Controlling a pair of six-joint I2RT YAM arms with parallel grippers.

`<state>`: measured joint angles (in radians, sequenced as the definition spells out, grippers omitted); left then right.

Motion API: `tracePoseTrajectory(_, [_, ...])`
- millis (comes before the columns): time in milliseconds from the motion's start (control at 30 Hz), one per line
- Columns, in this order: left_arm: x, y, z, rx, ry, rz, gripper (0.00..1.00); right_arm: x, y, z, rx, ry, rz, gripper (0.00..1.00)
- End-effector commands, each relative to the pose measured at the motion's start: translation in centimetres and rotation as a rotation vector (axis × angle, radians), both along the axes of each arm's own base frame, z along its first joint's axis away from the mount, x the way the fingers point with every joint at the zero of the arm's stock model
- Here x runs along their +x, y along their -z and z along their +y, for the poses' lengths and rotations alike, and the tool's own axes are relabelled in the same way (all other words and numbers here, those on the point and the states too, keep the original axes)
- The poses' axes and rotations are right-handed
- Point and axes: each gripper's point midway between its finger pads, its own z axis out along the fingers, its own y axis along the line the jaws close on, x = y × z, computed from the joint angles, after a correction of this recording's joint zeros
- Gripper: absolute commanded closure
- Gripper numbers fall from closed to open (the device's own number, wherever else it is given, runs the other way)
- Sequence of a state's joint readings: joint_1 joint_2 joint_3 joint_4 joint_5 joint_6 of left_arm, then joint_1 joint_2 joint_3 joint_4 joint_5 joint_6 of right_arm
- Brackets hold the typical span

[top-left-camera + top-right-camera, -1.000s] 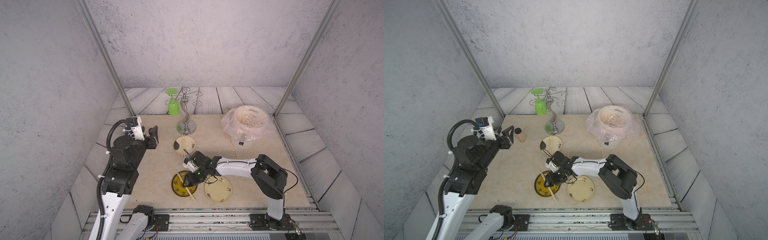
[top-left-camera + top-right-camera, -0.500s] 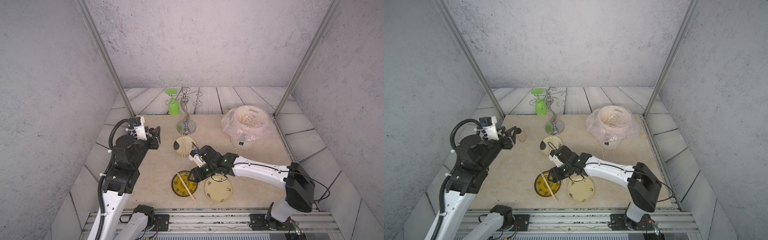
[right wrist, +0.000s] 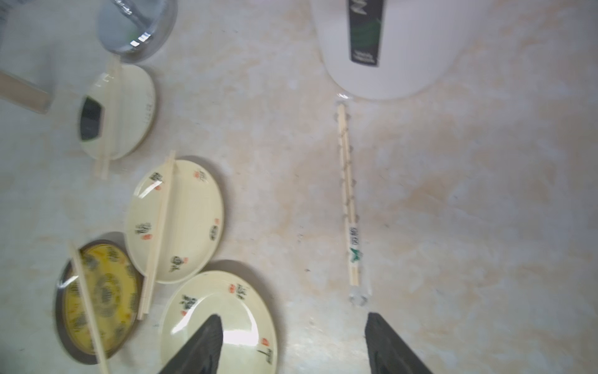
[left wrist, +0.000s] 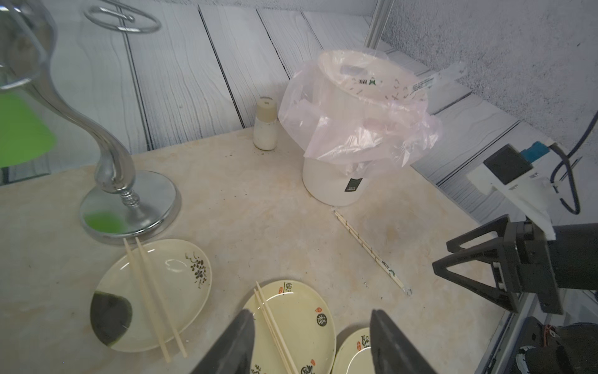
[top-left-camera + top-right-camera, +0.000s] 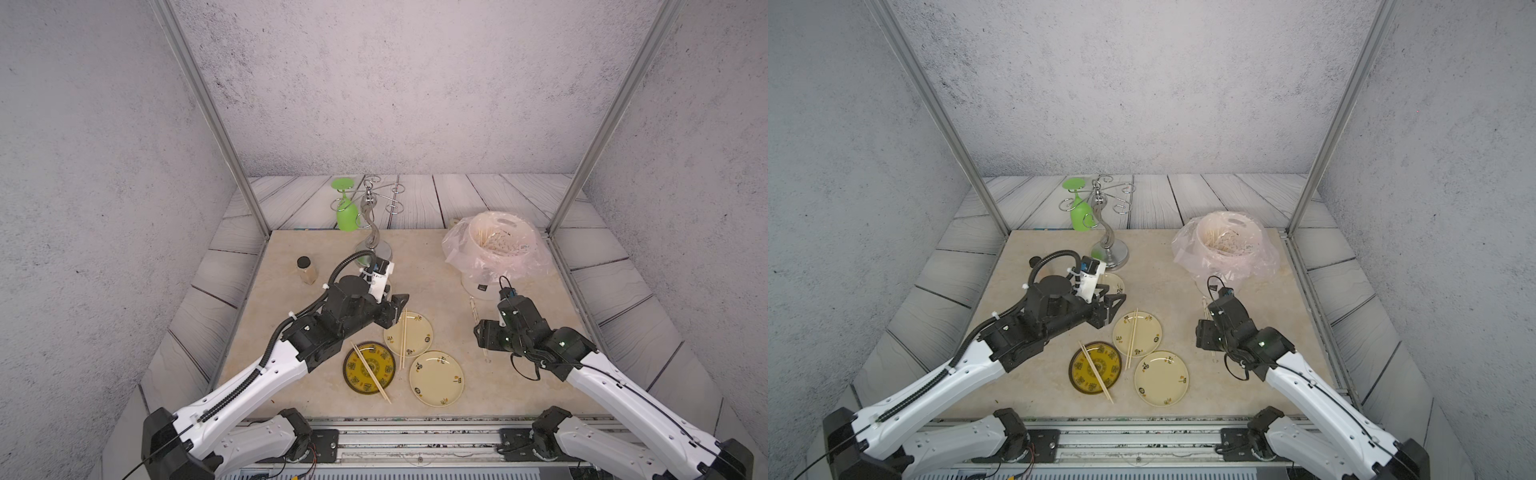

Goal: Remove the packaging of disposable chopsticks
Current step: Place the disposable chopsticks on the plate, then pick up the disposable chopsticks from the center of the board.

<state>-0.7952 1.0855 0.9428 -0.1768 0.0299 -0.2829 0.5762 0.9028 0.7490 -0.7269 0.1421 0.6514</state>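
Tabletop seen from above, two robot arms reaching in from the near edge. At far left a small jar (image 5: 306, 270) stands alone. The left gripper (image 4: 310, 314) hangs over the left edge of a cream plate (image 5: 419, 332), its claw apart and gripping nothing. Behind it stands a chrome stand (image 5: 372, 232) with a green glass (image 5: 347, 214) hanging upside down from one hook. Just in front of the stand's base sits an oval plate (image 4: 181, 275) with a dark patch, and bare chopsticks (image 4: 145, 291) lie across it. Nearer the front are three round plates close together: a yellow plate (image 5: 353, 374) with a bare pair lying diagonally across it, the cream plate with another bare pair across it, and a second cream plate, the bare plate (image 5: 436, 378), carrying nothing. To their right, on the table, lies a wrapped pair (image 3: 348, 194), sticks inside a clear sleeve (image 3: 356, 249) with a green mark; its far end almost touches the foot of a white bin (image 5: 478, 278). A pink bag (image 5: 528, 262) lines the bin, and printed sleeves lie inside. The right gripper (image 3: 293, 317) hovers over the near end of the wrapped pair, claw apart, touching nothing.
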Motion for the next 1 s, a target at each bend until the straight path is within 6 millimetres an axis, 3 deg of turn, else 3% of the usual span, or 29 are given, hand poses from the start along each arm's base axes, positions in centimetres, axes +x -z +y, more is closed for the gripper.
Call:
tracePoseTrajectory(0, [0.5, -1.0, -1.0, -0.066, -0.003, -0.024, 0.40, -0.4, 2.1, -3.5, -0.108, 0.133, 0.032, 0.26])
tracePoseTrajectory(133, [0.7, -0.3, -1.3, -0.048, -0.003, 0.004, 0.40, 0.3, 4.0, -4.1, -0.143, 0.176, 0.055, 0.26])
tracePoseTrajectory(633, [1.2, 0.7, 0.1, 0.024, -0.059, 0.001, 0.39, 3.8, 9.7, -1.2, -0.113, 0.134, 0.206, 0.30])
tracePoseTrajectory(833, [1.2, 1.2, 0.4, 0.029, -0.071, -0.002, 0.39, 4.3, 11.5, -0.3, -0.113, 0.115, 0.264, 0.44])
tracePoseTrajectory(967, [1.1, 0.5, 1.1, 0.032, -0.090, -0.027, 0.39, 3.5, 12.8, -0.3, -0.119, 0.113, 0.320, 0.53])
